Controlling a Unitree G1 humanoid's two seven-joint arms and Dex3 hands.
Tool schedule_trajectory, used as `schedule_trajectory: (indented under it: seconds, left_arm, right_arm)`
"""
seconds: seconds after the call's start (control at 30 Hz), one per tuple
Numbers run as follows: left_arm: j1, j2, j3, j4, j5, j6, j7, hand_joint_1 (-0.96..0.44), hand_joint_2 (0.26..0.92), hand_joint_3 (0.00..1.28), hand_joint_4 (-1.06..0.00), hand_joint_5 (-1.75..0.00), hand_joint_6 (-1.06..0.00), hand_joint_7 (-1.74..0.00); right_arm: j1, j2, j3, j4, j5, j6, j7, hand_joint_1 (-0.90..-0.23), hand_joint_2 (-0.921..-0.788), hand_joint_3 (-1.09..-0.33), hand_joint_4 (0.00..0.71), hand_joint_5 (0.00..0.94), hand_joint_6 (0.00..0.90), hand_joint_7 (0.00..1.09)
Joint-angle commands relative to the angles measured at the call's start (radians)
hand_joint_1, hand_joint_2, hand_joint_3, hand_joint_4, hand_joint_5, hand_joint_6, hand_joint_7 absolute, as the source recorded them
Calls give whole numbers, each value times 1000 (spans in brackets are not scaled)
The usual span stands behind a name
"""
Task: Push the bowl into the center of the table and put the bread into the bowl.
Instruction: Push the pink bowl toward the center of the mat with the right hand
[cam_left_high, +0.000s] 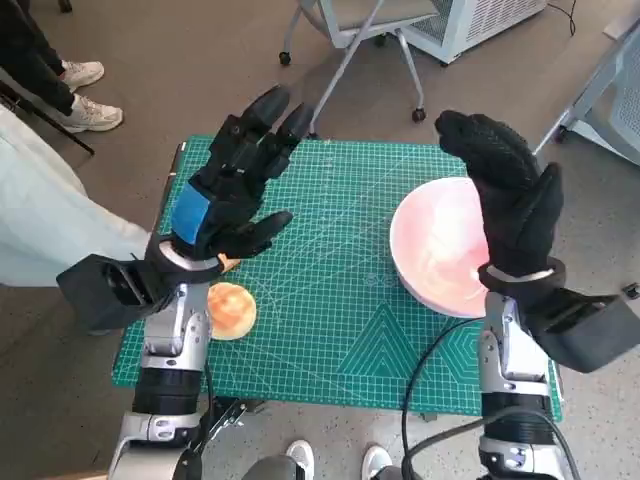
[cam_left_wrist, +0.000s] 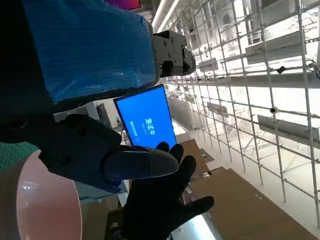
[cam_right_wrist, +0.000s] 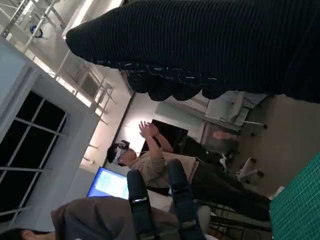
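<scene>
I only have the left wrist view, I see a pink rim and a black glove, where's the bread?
Observer: The bread lies on the green mat near its front left corner, beside the left forearm; it is not in the bowl.
Operator: Is the bowl centered yet?
Observer: No. In the head view it sits at the mat's right side, partly under the right hand.
Operator: Is either hand holding anything?
Observer: Neither. The left hand is raised above the mat with its fingers spread, and the right hand is likewise raised and open.
Operator: Anyone nearby?
Observer: Yes, the right wrist view shows a standing person wearing a headset, hands raised.
</scene>
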Motion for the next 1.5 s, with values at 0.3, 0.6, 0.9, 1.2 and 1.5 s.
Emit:
schedule_trajectory:
  seconds: [0.3,0.6,0.9,1.2,1.5]
  left_arm:
    - [25,-3,21,11,-3,-30,-3,-543,921,392,-105,-4,1,-374]
    - [23,-4,25,31,17,-55,22,-557,921,395,-102,-2,1,-364]
    - [16,1,23,40,32,-67,33,-558,921,392,-110,-6,1,-371]
    - [17,15,16,25,54,-63,44,-582,921,390,-116,-8,1,-386]
    - [23,34,17,13,56,-58,49,-592,921,394,-119,-9,1,-389]
  right_arm:
    - [-42,-147,-215,397,-28,-182,-153,-672,-921,-726,259,1,174,383]
    - [-110,-221,-278,721,-40,-208,-276,-623,-921,-813,205,0,150,345]
    - [-133,-217,-342,890,37,-81,-215,-547,-921,-892,122,0,111,314]
    - [-133,-164,-346,950,31,41,-220,-555,-921,-865,117,2,148,299]
    - [-162,-92,-337,952,23,89,-220,-576,-921,-852,133,8,162,284]
